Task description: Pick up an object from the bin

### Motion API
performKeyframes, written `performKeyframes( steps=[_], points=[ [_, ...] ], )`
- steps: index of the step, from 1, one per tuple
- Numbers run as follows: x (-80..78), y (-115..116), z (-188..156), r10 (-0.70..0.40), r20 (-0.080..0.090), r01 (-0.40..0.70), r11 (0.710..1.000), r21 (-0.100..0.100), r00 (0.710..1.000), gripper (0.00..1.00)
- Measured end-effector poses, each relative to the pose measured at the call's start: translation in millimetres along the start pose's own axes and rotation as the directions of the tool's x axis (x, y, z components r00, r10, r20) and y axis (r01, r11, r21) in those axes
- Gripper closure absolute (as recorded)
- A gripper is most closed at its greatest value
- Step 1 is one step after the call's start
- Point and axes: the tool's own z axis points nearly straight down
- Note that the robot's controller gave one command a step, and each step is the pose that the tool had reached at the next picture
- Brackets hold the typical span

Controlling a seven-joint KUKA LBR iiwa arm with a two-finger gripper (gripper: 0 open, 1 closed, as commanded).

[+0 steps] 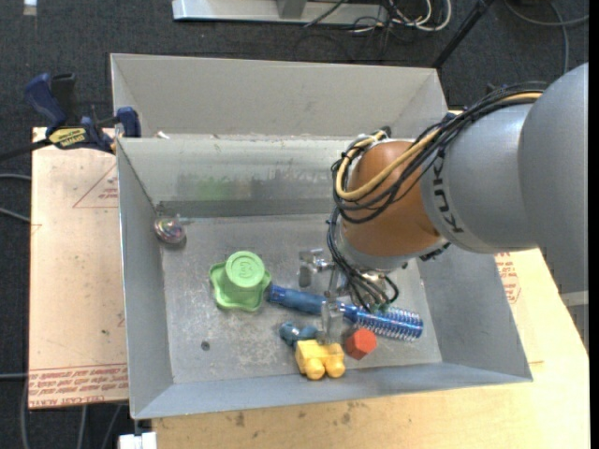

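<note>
My gripper (318,303) hangs under the orange dome in the front middle of the bin, low over the floor. It is open, one finger (307,272) behind and one (328,318) in front of the handle of a blue hairbrush (292,298). The brush lies flat, and its bristled head points right. Just in front of the gripper lie a small blue-grey piece (292,330), a yellow toy block (320,359) and a small red piece (360,343). Nothing is lifted.
A green round lid (241,280) lies left of the brush handle. A small shiny purple-grey ball (170,231) sits at the back left corner. The arm and its cables cover the bin's right part.
</note>
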Motion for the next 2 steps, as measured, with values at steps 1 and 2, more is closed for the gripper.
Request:
performKeyframes(
  steps=[1,2],
  points=[
    [-4.2,-3.6,-3.3,0.006,0.009,-0.006,1.0,0.002,1.0,1.0],
    [-2.2,-27.9,-127.5,0.007,0.016,-0.007,1.0,0.004,1.0,1.0]
  ],
)
